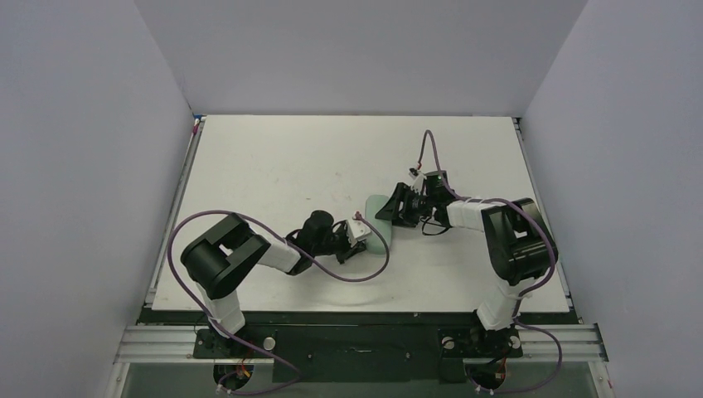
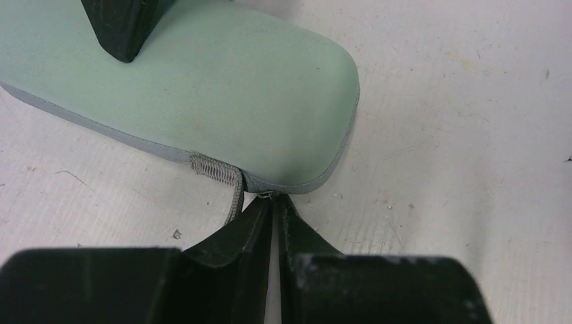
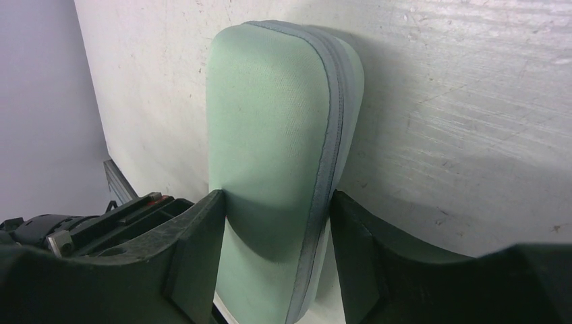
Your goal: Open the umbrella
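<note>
The umbrella itself is not in view. A pale green zipped case (image 1: 379,242) lies on the table between the two arms. In the left wrist view the case (image 2: 202,88) fills the top, with a grey woven loop (image 2: 217,170) at its near end. My left gripper (image 2: 276,199) has its jaws nearly together on a small metal zip pull (image 2: 268,194) at that end. My right gripper (image 3: 276,236) straddles the case's (image 3: 276,121) other end. One finger dents the green fabric and the other rests against the grey zip seam (image 3: 330,135).
The white table (image 1: 273,166) is scuffed and walled in by grey panels on three sides. The case lies near its middle front. Purple cables loop from both arms. The left arm's wrist (image 3: 81,223) shows at the lower left of the right wrist view.
</note>
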`<move>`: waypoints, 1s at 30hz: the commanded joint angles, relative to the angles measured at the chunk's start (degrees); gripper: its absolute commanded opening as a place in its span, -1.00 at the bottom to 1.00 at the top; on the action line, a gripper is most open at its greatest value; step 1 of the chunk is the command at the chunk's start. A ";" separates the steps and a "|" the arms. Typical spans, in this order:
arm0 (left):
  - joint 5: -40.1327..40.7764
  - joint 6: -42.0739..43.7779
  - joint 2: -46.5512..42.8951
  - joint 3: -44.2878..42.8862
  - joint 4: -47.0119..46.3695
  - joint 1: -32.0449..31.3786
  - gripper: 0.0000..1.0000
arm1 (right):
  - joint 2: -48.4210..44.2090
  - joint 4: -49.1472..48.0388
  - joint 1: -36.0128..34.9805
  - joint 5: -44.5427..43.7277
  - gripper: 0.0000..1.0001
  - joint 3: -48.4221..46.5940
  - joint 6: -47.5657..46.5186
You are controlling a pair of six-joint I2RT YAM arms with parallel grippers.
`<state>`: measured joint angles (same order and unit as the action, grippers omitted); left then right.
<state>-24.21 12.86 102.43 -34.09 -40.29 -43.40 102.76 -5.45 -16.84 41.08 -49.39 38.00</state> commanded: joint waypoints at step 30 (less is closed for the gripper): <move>2.79 -9.98 -3.08 -0.70 9.22 0.62 -1.00 | -18.91 12.17 9.36 -3.48 0.68 11.91 -9.28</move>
<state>-19.64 2.13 101.03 -33.80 -38.24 -47.62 91.48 -8.58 -11.22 36.97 -36.99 45.56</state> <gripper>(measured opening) 0.004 0.804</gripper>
